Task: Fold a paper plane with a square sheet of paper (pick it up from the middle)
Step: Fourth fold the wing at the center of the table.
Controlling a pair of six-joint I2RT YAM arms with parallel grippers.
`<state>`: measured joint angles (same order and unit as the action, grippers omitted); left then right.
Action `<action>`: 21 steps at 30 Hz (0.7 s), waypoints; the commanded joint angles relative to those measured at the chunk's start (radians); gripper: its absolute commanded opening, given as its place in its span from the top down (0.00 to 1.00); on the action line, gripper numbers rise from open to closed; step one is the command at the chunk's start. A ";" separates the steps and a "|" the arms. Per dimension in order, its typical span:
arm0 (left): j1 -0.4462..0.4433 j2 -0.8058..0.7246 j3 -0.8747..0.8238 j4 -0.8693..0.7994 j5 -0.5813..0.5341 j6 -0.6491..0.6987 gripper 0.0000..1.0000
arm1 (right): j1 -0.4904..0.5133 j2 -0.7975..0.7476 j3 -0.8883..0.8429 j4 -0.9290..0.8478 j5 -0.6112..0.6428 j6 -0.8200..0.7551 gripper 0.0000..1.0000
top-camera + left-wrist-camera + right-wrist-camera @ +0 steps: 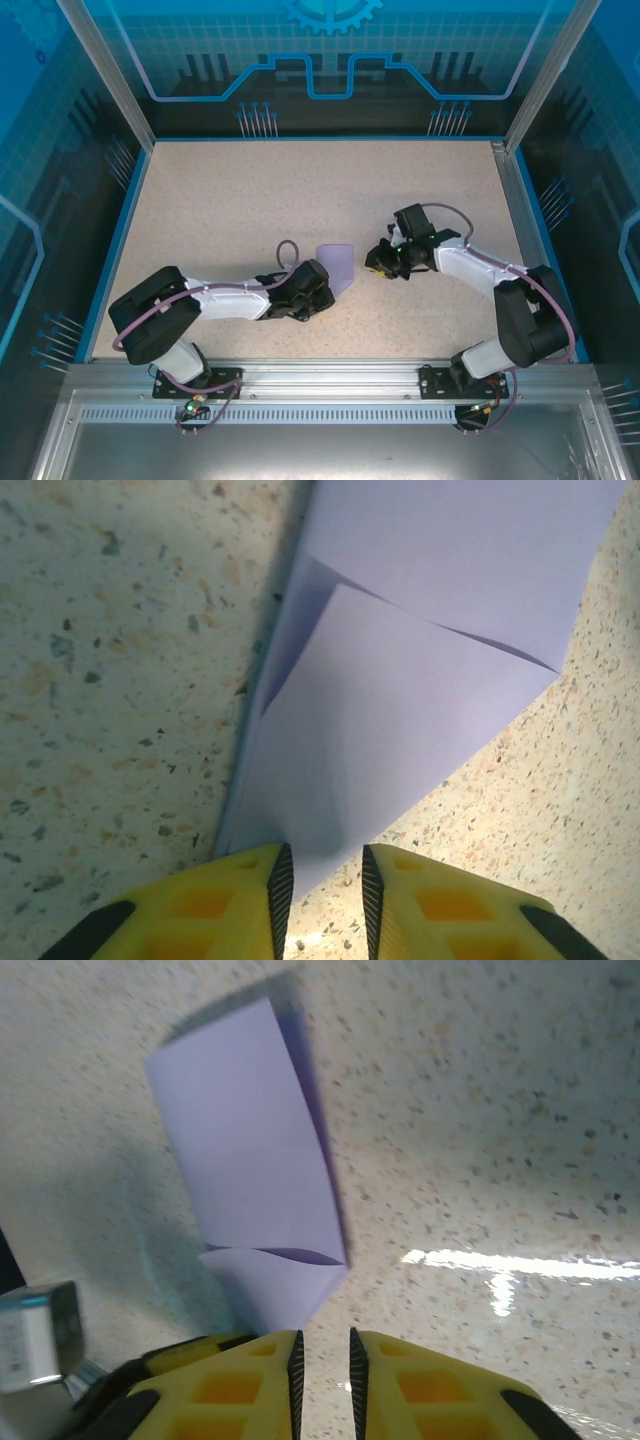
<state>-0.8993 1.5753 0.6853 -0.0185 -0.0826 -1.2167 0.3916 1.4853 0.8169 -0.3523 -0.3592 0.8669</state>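
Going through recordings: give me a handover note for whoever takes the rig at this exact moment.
Left gripper: jaws slightly apart at the near tip of the square sheet of paper, no clamp visible.
Right gripper: jaws slightly apart, nothing between them, just short of the sheet.
Sheet: flat on the table between both grippers, folded into a rectangle, one corner flap turned over.
Done: first folds.
Left: remaining folds; no dart shape yet.

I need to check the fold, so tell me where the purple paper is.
In the top view the purple paper lies flat near the middle of the table, between the left fingers and the right fingers, nearer the left.
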 commanded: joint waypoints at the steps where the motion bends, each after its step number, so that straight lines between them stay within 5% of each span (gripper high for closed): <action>1: 0.003 -0.023 0.043 -0.155 -0.010 0.057 0.68 | 0.018 0.013 -0.028 0.065 -0.025 -0.031 0.76; 21: 0.123 -0.046 0.086 -0.140 0.070 0.108 0.65 | 0.085 0.142 -0.029 0.182 -0.079 -0.004 0.65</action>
<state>-0.7853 1.5223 0.7513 -0.1745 -0.0437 -1.1187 0.4603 1.6066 0.7868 -0.1978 -0.4046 0.8558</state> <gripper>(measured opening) 0.355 0.345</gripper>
